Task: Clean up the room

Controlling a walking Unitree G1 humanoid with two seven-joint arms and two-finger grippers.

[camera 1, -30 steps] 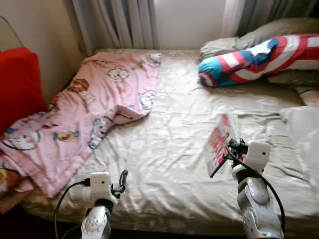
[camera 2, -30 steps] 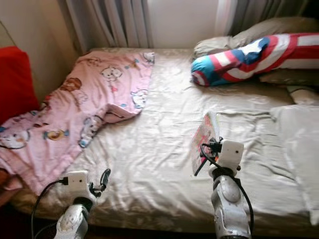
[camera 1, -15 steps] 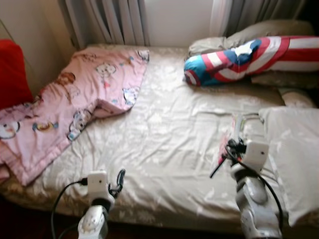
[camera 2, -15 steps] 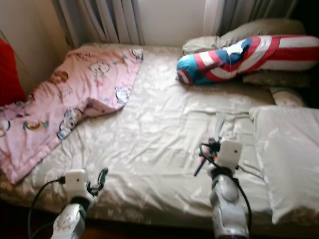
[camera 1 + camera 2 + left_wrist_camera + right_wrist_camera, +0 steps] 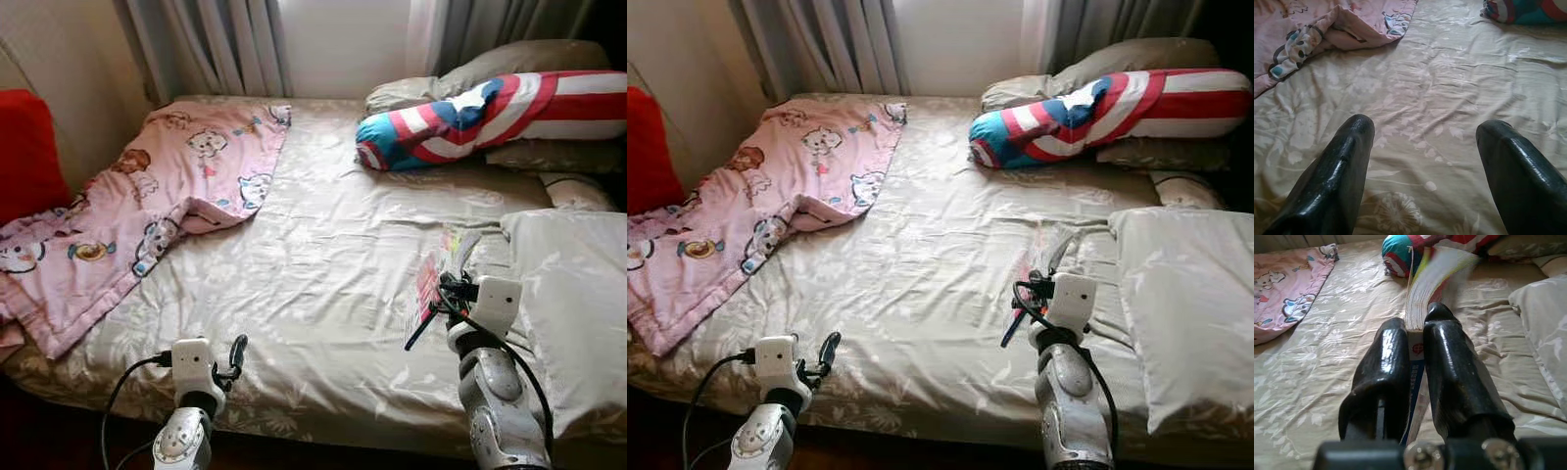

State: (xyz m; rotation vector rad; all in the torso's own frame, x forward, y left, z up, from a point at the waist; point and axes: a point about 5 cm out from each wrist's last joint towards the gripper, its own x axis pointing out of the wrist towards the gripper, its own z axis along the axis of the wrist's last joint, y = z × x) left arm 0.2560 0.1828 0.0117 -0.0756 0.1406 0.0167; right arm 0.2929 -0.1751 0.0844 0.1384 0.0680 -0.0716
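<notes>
A thin book (image 5: 1418, 308) stands pinched on edge between the two black fingers (image 5: 1383, 367) of the right gripper (image 5: 436, 305), above the beige bedsheet (image 5: 323, 284). Its pages fan out past the fingertips. Just beside the fingers on the right lies a pale pillow (image 5: 573, 294). Beyond them rests a red, white and blue bolster (image 5: 470, 117). The left gripper (image 5: 1422, 142) hovers over the sheet, fingers spread and empty. A pink cartoon blanket (image 5: 137, 206) lies well off to their left.
</notes>
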